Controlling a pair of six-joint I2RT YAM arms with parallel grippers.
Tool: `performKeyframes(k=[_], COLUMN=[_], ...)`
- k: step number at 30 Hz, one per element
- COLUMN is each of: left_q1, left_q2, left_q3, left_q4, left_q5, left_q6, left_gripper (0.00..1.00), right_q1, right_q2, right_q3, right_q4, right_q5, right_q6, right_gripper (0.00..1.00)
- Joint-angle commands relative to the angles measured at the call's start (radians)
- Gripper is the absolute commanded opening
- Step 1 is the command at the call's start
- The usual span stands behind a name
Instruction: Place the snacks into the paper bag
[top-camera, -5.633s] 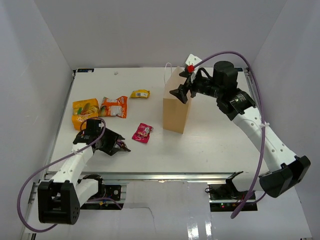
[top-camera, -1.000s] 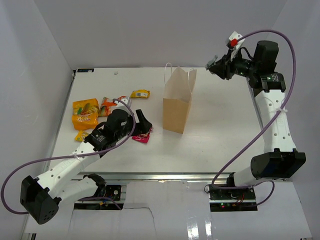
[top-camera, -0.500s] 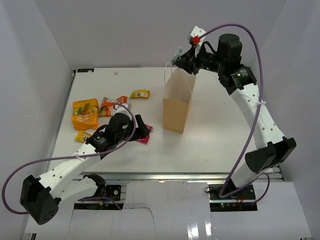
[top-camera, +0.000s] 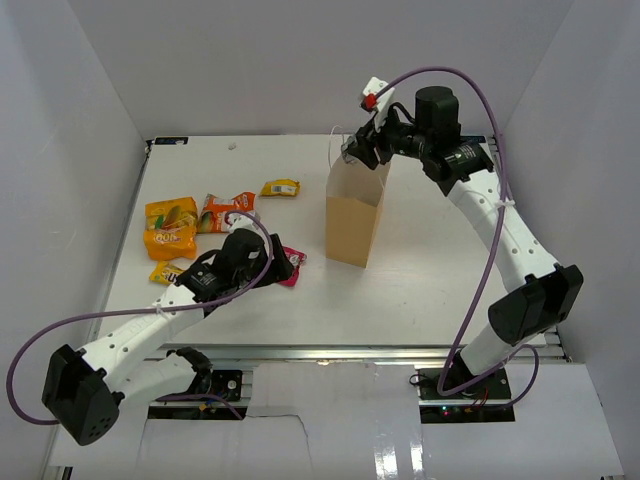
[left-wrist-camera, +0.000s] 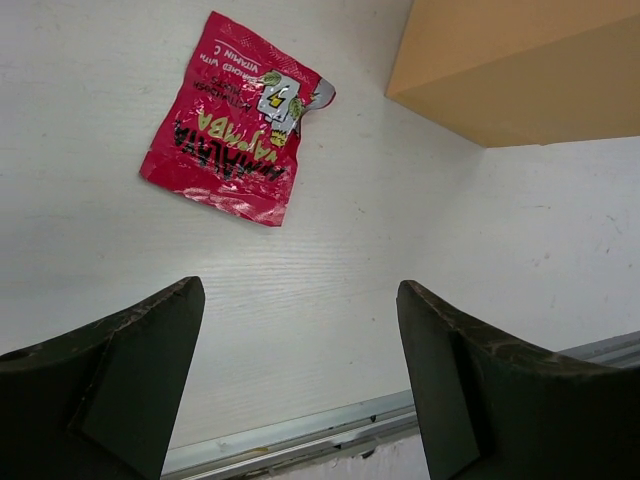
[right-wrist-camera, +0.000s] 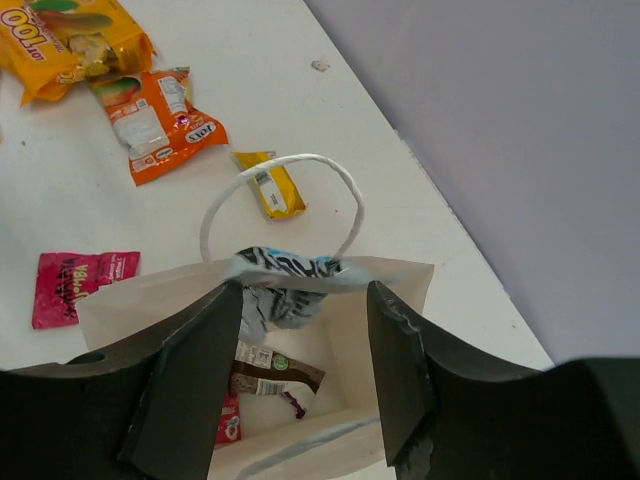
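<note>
Packing is seen partly done. The paper bag (top-camera: 353, 215) stands upright near the table's (top-camera: 440, 270) centre, and through its open mouth a dark packet (right-wrist-camera: 276, 376) and a red one (right-wrist-camera: 228, 421) can be seen already inside. A silver-and-black packet (right-wrist-camera: 285, 276) is held between the fingers of the right gripper (right-wrist-camera: 300, 290) just above the mouth, beside the white handle (right-wrist-camera: 280, 190), not yet dropped.

Five snacks are counted outside the bag. A red packet (left-wrist-camera: 235, 120) lies flat at 8 o'clock from the bag's foot, near it but not touching. Over this packet the left gripper (left-wrist-camera: 298, 290) is poised with its fingers spread wide and nothing between them. Farther out, between 9 and 10 o'clock, a large yellow packet (top-camera: 170, 225), an orange packet (top-camera: 226, 212) and a small yellow packet (top-camera: 280, 187) are spread, with a second small yellow one (top-camera: 165, 272) by the left arm.

By this count the job is judged under halfway, with the red packet likely next.
</note>
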Motion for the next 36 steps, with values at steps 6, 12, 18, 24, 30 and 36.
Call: performKeyframes(k=[6,12,18,24,30,36], left_q1=[-0.002,-0.001,0.009,0.01,0.01,0.012], left_q2=[0.069,0.191,0.421,0.621,0.708,0.787], left_q3=[0.037,0.086,0.186,0.312,0.352,0.353], left_q4=[-0.028,-0.019,0.013,0.026,0.026,0.026], left_q5=[-0.054,-0.058,-0.044,-0.023,-0.092,-0.136], left_q6=[0.004,0.108,0.231,0.34,0.377,0.377], left_gripper=[0.88,0.89,0.87,0.85,0.82,0.72], right_q1=[0.003,-0.002,-0.121,-0.319,-0.389,-0.416], right_q2=[-0.089,-0.135,-0.241,-0.339,-0.419,-0.451], right_q3=[0.001,0.023,-0.134,-0.347,-0.494,-0.556], right_q4=[0.048,0.036,0.016,-0.003,-0.007,-0.009], right_q5=[0.021,0.016,-0.04,-0.116,-0.12,-0.125], right_q6=[-0.003,0.018,0.001,-0.014,-0.023,-0.015], right_gripper=[0.64,0.7,0.77,0.78,0.78,0.78])
